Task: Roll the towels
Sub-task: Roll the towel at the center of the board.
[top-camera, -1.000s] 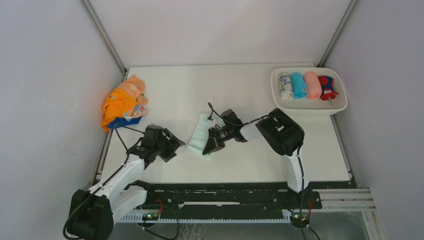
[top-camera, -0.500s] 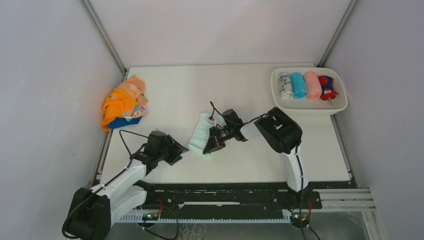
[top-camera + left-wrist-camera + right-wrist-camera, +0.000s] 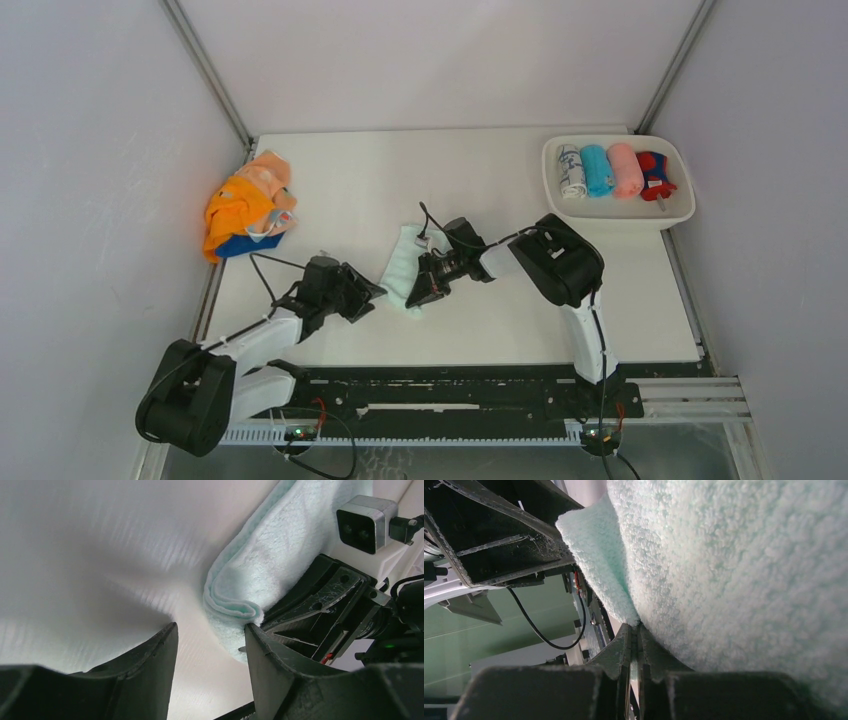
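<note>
Mint towel (image 3: 400,265) at centre frame, one corner folded over, seemingly the first turn of a roll.
Right gripper (image 3: 414,298) is clamped shut on its lower edge, likely anchoring it; left gripper (image 3: 210,630), jaws part open and empty, faces that fold.

pale mint towel (image 3: 401,263), bright orange towel (image 3: 235,212), turquoise roll (image 3: 597,171), pink roll (image 3: 626,170), white tray (image 3: 615,214)

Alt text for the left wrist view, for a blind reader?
The left claw stands open, its dark fingers just short of the folded corner of a pale mint towel on the white table. At right, the black right claw is shut on the towel's edge, a grey camera above it.
</note>
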Controlling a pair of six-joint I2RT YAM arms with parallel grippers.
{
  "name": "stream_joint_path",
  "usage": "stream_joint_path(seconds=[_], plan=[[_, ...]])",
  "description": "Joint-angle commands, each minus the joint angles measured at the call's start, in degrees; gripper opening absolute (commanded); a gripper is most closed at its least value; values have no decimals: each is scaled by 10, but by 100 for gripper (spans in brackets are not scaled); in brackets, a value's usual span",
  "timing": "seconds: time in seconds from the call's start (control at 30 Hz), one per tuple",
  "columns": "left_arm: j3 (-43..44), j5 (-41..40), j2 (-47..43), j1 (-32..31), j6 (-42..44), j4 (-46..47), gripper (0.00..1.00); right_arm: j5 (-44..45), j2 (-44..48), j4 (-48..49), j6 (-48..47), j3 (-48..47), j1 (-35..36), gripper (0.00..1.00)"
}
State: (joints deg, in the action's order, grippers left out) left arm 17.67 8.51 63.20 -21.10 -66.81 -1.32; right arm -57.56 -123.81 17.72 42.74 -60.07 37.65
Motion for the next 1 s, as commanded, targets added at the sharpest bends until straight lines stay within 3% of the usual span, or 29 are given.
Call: stream_joint_path(seconds=[0.0,0.23,0.43,0.7,0.8,0.97], plan=[[10,-1,23,-3,-3,27,57,46,-20,-30,-25,-8,-1,0],[11,-13,72,-4,-11,18,50,53,-12,-36,-31,-13,4,0],[7,-23,113,-5,-24,12,51,78,20,-90,-77,-33,12,2],[13,-32,148,-4,-22,-18,43,177,114,-216,-194,-60,36,21],[18,-26,168,-4,-21,-18,37,233,153,-251,-244,-60,54,29],[22,-20,184,-4,-21,-17,35,341,191,-280,-344,-49,100,40]])
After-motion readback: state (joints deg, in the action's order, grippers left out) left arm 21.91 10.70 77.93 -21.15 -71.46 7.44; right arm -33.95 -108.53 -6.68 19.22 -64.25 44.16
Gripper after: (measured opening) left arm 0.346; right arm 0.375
